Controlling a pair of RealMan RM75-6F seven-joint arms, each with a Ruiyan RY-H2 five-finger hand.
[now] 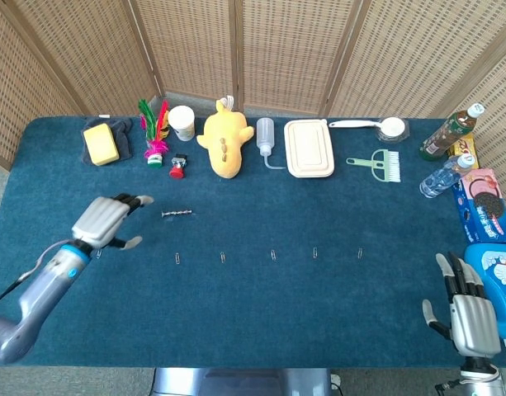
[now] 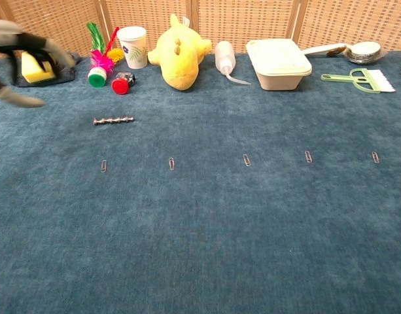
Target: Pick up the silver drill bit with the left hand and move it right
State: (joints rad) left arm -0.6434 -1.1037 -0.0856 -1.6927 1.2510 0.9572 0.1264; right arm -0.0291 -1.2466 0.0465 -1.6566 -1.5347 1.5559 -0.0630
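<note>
Right robot hand (image 1: 471, 309) half cropped, spread; left robot hand (image 1: 104, 221) spread, blurred, near drill bit (image 1: 177, 214).

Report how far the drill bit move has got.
Done: the left hand is beside the silver drill bit, fingers spread. In hand: nothing; the bit lies flat on the table, untouched. Left: grip it, lift, carry it right. The right hand hovers idle near the table's edge.

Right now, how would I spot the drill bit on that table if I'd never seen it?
Start at the yellow plush toy by the back edge of the blue table. Look forward and left to the silver drill bit, lying flat just ahead of the left hand. Unlike the paper clips nearby, it is a thicker, twisted rod.
</note>
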